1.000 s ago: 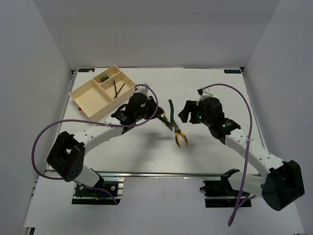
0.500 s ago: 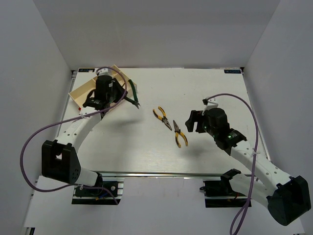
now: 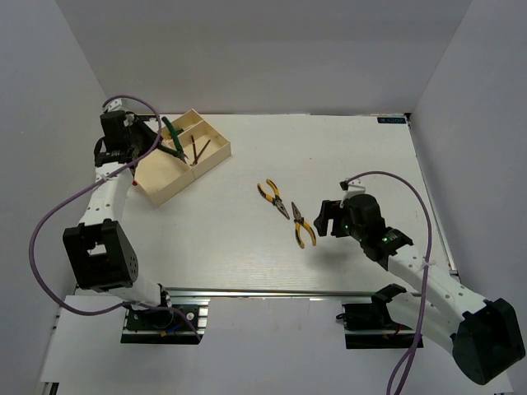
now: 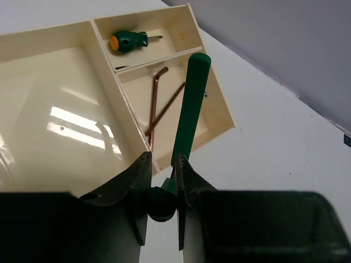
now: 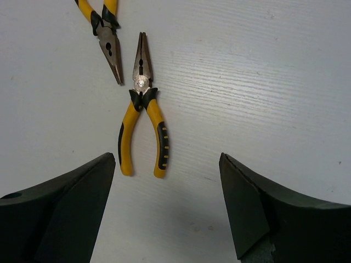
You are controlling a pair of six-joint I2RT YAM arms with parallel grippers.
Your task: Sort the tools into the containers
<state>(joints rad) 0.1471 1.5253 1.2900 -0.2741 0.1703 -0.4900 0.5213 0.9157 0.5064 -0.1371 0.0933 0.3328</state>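
The left pincer (image 4: 162,181) pinches the green-handled pliers (image 4: 191,104) above the tray (image 4: 60,76), their head sticking out beyond its fingers, while the right pincer (image 5: 167,164), spread wide, hangs over one yellow-handled pair (image 5: 143,126) lying on the counter (image 5: 247,82), a second pair (image 5: 107,33) cut off at the wrist view's upper edge.

Overall light: bright and even, coming from overhead, so the white table (image 3: 247,247) looks almost washed out.
Shadows: soft and pale under the arms (image 3: 412,263), with a thin one hugging the yellow pliers (image 5: 143,131).
Glare: white patches on the tray (image 4: 55,137) floor, left wrist view.
Focus: tray, green pliers (image 4: 192,104) and yellow pliers are crisp. The fingers (image 4: 137,183) near each wrist lens are soft-edged and nearly featureless black.
Walls (image 3: 247,58): grey rather than white.
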